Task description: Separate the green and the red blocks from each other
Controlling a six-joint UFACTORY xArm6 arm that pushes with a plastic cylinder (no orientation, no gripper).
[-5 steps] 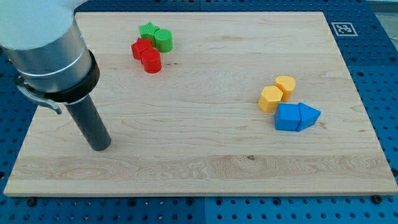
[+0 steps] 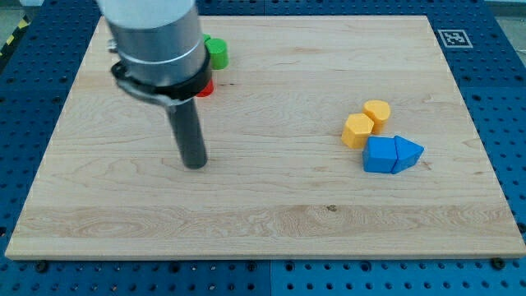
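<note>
Since the earlier frame the arm has travelled toward the view's right; the tip (image 2: 195,164) now rests on the bench (image 2: 271,210), below the green and red cluster. No pincer is fitted, so no pincer state applies. The arm body hides most of that cluster: only a green cylinder (image 2: 217,53) and a red block (image 2: 205,86) edge show. Step in hand: the approach. Next, the tip likely must enter between the two colours. Blue (image 2: 391,154) and yellow blocks (image 2: 366,122) lie close together.

We see 2 yellow blocks (image 2: 367,122) touching on the table (image 2: 288,205), 2 blue blocks (image 2: 391,154) just below them, right side.
</note>
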